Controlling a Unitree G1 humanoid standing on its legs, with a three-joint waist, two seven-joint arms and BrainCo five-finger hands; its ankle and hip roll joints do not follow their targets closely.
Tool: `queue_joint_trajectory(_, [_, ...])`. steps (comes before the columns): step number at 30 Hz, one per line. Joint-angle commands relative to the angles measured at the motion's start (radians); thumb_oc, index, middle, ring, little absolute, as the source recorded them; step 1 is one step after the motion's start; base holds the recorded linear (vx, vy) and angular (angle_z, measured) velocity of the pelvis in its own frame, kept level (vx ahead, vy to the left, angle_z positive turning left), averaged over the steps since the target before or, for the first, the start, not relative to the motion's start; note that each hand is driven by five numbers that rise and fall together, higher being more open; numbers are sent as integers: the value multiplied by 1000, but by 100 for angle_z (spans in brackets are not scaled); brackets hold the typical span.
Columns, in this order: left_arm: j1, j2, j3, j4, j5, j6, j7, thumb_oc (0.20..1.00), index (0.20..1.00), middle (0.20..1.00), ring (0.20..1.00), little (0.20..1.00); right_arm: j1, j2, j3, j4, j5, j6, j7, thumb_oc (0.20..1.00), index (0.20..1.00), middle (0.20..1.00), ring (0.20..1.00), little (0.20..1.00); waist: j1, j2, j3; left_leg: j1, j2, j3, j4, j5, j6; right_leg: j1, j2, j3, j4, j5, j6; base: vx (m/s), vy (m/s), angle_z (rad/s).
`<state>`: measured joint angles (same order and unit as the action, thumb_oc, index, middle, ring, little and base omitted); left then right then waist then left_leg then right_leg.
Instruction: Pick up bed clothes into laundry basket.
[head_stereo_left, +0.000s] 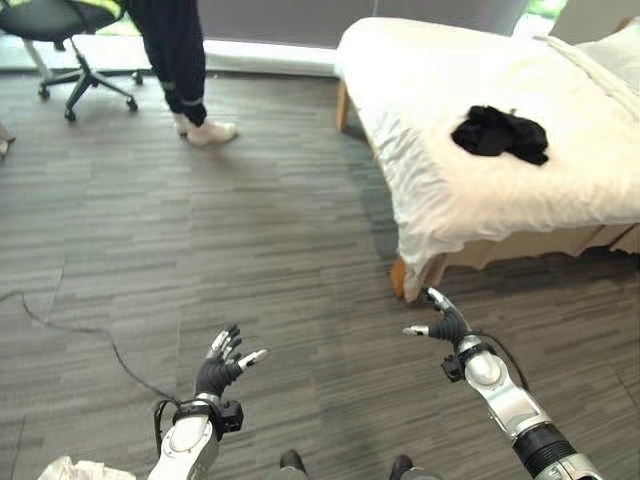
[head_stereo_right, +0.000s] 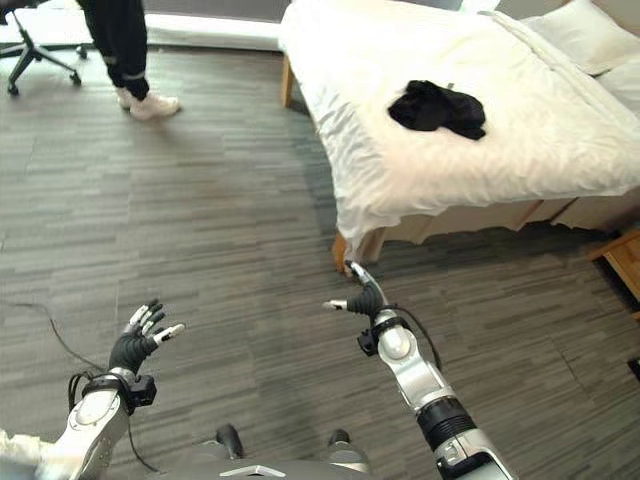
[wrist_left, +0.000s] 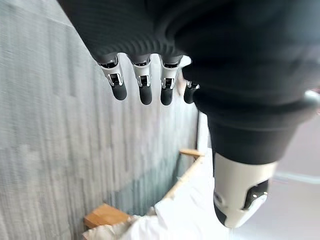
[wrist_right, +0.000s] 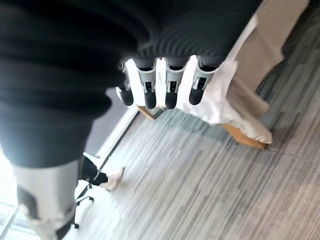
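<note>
A crumpled black garment (head_stereo_left: 500, 133) (head_stereo_right: 438, 108) lies on the white-sheeted bed (head_stereo_left: 430, 150) (head_stereo_right: 500, 170), near its front side. My left hand (head_stereo_left: 222, 362) (head_stereo_right: 140, 340) hovers high over the floor, far left of the bed, fingers (wrist_left: 142, 85) straight and holding nothing. My right hand (head_stereo_left: 445, 320) (head_stereo_right: 364, 296) hangs just short of the bed's near corner, fingers (wrist_right: 170, 90) extended and empty. Both hands are well apart from the garment.
A person in dark trousers and white shoes (head_stereo_left: 205, 130) stands at the back left, beside a wheeled office chair (head_stereo_left: 70, 40). A wooden piece of furniture (head_stereo_right: 625, 260) shows at the right. A pale cloth (head_stereo_left: 85, 468) lies by the lower left edge.
</note>
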<state>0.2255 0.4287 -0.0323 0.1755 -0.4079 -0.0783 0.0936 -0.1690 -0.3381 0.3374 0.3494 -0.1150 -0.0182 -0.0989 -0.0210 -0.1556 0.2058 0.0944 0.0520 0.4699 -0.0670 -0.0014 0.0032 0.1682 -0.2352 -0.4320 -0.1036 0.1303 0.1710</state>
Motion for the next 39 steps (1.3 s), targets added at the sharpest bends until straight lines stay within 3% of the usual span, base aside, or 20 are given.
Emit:
queue_joint_trajectory(1, [-57, 14, 1, 0, 11, -60, 26, 1000, 1000, 1000, 1000, 1000, -76, -56, -5, 11, 15, -31, -6, 1000, 1000, 1000, 1000, 1000, 27, 12, 32, -11, 130, 17, 96, -59, -97, -6, 11, -17, 16, -138, -29, -34, -75, 6])
queue_joint_trajectory(3, [-86, 26, -6, -6, 6, -62, 31, 1000, 1000, 1000, 1000, 1000, -74, -67, -8, 11, 15, -30, -11, 1000, 1000, 1000, 1000, 1000, 48, 2, 66, -112, 169, 9, 211, -56, -121, -7, 7, -44, 16, -163, -38, -62, -21, 47])
queue_joint_trajectory(6, [-92, 31, -1, -4, 22, -61, 41, 1000, 1000, 1000, 1000, 1000, -70, -73, -33, 47, 21, -23, -28, 1000, 1000, 1000, 1000, 1000, 60, 37, 61, -169, 257, 52, 93, 52, -138, -11, -21, -124, 16, -152, -8, 88, 254, 123])
queue_joint_trajectory(8, [-91, 30, -2, -5, 23, -61, 43, 1000, 1000, 1000, 1000, 1000, -71, -73, -32, 50, 22, -25, -29, 1000, 1000, 1000, 1000, 1000, 56, 38, 57, -169, 254, 49, 81, 61, -138, -13, -21, -128, 16, -152, -7, 178, 213, 59])
queue_joint_trajectory(9, [-72, 36, 4, 3, 38, -48, 26, 1000, 1000, 1000, 1000, 1000, -51, -58, -39, 43, 7, -24, -16, 1000, 1000, 1000, 1000, 1000, 48, 51, 35, -148, 232, 51, 35, 65, -128, 17, -31, -145, 16, -135, 9, 362, 313, 55])
queue_joint_trajectory(12, [-77, 40, -1, 9, 56, -36, 22, 1000, 1000, 1000, 1000, 1000, -31, -47, -41, 35, -10, -20, -12, 1000, 1000, 1000, 1000, 1000, 41, 38, 29, -128, 187, 56, 13, 63, -109, 32, -67, -163, 48, -92, 20, 286, 250, 41])
queue_joint_trajectory(13, [-78, 58, 0, 3, 67, -34, 17, 1000, 1000, 1000, 1000, 1000, -35, -36, -29, 20, -16, -25, -9, 1000, 1000, 1000, 1000, 1000, 37, 25, 36, -103, 145, 60, -4, 39, -81, -2, -113, -150, 162, -64, 28, 285, 254, 20])
queue_joint_trajectory(14, [-78, 59, 1, 3, 67, -34, 17, 1000, 1000, 1000, 1000, 1000, -36, -35, -29, 20, -16, -24, -9, 1000, 1000, 1000, 1000, 1000, 37, 22, 37, -102, 140, 61, -4, 36, -78, -6, -121, -147, 171, -66, 32, 386, 314, 32])
queue_joint_trajectory(15, [-85, 78, -1, -4, 72, -31, 21, 1000, 1000, 1000, 1000, 1000, -43, -25, -20, 12, -21, -22, -7, 1000, 1000, 1000, 1000, 1000, 30, 19, 57, -76, 113, 50, -11, 7, -52, -56, -167, -124, 323, 0, 42, 280, 226, 30])
queue_joint_trajectory(17, [-88, 86, 2, -7, 76, -31, 21, 1000, 1000, 1000, 1000, 1000, -47, -19, -18, 9, -23, -22, -5, 1000, 1000, 1000, 1000, 1000, 23, 17, 67, -64, 103, 48, -15, -9, -38, -92, -188, -100, 395, 13, 49, 254, 177, 37])
queue_joint_trajectory(18, [-90, 98, 0, -18, 80, -35, 22, 1000, 1000, 1000, 1000, 1000, -41, -8, -18, -1, -16, -30, -12, 1000, 1000, 1000, 1000, 1000, 5, 22, 79, -46, 102, 34, -20, -33, -28, -148, -165, -54, 461, -1, 46, 220, 108, 47])
queue_joint_trajectory(20, [-101, 101, -7, -13, 77, -33, 22, 1000, 1000, 1000, 1000, 1000, -28, -1, -19, -8, -11, -34, -11, 1000, 1000, 1000, 1000, 1000, -8, 38, 92, -42, 95, -11, -20, -43, -31, -219, -98, 10, 457, -80, 29, 255, 95, 68])
queue_joint_trajectory(23, [-97, 109, -12, -8, 80, -34, 8, 1000, 1000, 1000, 1000, 1000, -17, 4, -29, 6, 8, -38, -18, 1000, 1000, 1000, 1000, 1000, -23, 51, 87, -22, 88, -45, -20, -66, -41, -233, -35, 0, 331, -135, -1, 221, -21, 66])
queue_joint_trajectory(26, [-102, 112, -20, -4, 109, -29, 6, 1000, 1000, 1000, 1000, 1000, -20, 9, -28, 23, 8, -33, -20, 1000, 1000, 1000, 1000, 1000, -41, 46, 79, 5, 79, -60, -20, -83, -52, -266, 3, -2, 189, -101, 0, 237, -85, 35])
queue_joint_trajectory(29, [-110, 113, -15, 9, 126, -29, 19, 1000, 1000, 1000, 1000, 1000, -35, 24, -17, 51, -5, -27, -31, 1000, 1000, 1000, 1000, 1000, -34, 21, 58, 47, 92, 4, -20, -95, -64, -234, -17, -131, 123, -47, 8, 140, -127, 26])
queue_joint_trajectory(31, [-118, 105, -12, 5, 122, -32, 21, 1000, 1000, 1000, 1000, 1000, -23, 24, -10, 84, -5, -29, -34, 1000, 1000, 1000, 1000, 1000, -44, -3, 34, 74, 80, 23, -20, -105, -62, -201, 4, -120, 83, -50, -7, 149, -85, -12])
queue_joint_trajectory(34, [-123, 84, -2, 17, 125, -33, 27, 1000, 1000, 1000, 1000, 1000, -15, 20, -12, 96, 0, -25, -29, 1000, 1000, 1000, 1000, 1000, -52, 1, 23, 99, 78, 41, -14, -108, -71, -172, 13, -128, 55, -43, -13, 169, -77, -35])
queue_joint_trajectory(36, [-123, 71, 1, 21, 106, -43, 33, 1000, 1000, 1000, 1000, 1000, -23, -1, 0, 108, -8, -29, -29, 1000, 1000, 1000, 1000, 1000, -62, 17, 35, 81, 103, 45, 108, -131, -101, -144, 36, -105, 30, -69, -39, 110, -160, -67])
queue_joint_trajectory(37, [-127, 72, 4, 26, 95, -50, 33, 1000, 1000, 1000, 1000, 1000, -45, -26, 8, 121, -29, -27, -36, 1000, 1000, 1000, 1000, 1000, -54, 8, 56, 10, 167, 54, 300, -134, -135, -110, 42, -96, 19, -106, -71, 32, -190, -71])
queue_joint_trajectory(39, [-131, 77, 6, 22, 94, -56, 37, 1000, 1000, 1000, 1000, 1000, -61, -30, 12, 122, -30, -26, -40, 1000, 1000, 1000, 1000, 1000, -43, 12, 71, -23, 212, 43, 406, -121, -160, -97, 62, -88, 16, -126, -89, 35, -173, -64])
